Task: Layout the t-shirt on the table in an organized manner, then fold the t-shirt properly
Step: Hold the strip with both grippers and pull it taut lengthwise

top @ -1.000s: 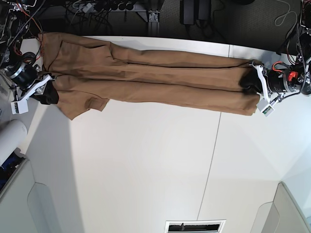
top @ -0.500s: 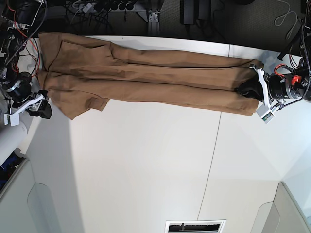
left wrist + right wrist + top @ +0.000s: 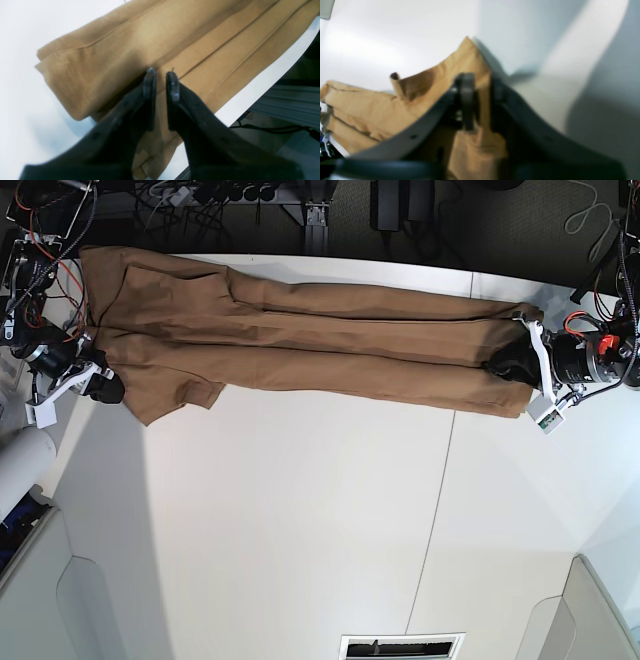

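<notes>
Tan t-shirt is lying stretched along the worktop's top, for flattening; left gripper is hovering nearly closed, empty; right gripper is pinching cloth.

Base view: you look straight down from high above the table, far edge at 12 o'clock, whole t-shirt in frame. Left wrist view: you sit close behind the left gripper, facing along its fingers toward 12 o'clock onto the cloth's end. Right wrist view: equally close behind the right gripper, blurred. Each wrist view shares one shirt end with the base view, at 3 and 9 o'clock.
</notes>
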`<move>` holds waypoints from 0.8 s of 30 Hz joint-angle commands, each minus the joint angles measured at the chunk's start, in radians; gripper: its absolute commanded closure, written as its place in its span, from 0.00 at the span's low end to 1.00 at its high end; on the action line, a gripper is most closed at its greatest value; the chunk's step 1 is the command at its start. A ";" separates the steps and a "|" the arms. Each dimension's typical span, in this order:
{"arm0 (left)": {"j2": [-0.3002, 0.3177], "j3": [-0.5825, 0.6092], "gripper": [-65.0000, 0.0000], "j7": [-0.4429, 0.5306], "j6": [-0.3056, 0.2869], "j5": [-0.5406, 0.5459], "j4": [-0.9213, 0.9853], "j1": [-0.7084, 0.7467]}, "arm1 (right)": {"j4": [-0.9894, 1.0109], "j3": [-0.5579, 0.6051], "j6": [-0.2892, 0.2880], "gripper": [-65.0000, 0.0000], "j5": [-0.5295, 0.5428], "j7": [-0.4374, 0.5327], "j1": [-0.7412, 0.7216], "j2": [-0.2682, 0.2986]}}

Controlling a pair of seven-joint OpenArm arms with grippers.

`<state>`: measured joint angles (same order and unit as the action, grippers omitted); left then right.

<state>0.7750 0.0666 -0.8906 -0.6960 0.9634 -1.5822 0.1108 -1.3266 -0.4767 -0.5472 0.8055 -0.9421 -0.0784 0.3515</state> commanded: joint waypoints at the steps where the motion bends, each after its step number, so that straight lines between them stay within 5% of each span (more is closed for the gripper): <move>1: 0.017 -0.009 0.84 0.011 -0.002 0.019 -0.012 -0.010 | -0.016 -0.005 -0.010 0.94 0.025 0.008 -0.018 0.016; 12: 0.018 -0.009 0.84 0.011 -0.002 0.005 -0.012 -0.005 | -0.043 -0.006 -0.026 1.00 0.092 -0.061 0.016 0.016; 24: 0.017 -0.009 0.84 0.011 -0.002 0.002 -0.011 -0.002 | -0.348 -0.030 -0.029 1.00 0.092 -0.069 0.220 0.017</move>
<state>0.7731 0.0666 -0.8906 -0.6960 0.9512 -1.5818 0.1215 -1.6588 -0.4988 -0.5720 0.8791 -1.0237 0.1505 0.3515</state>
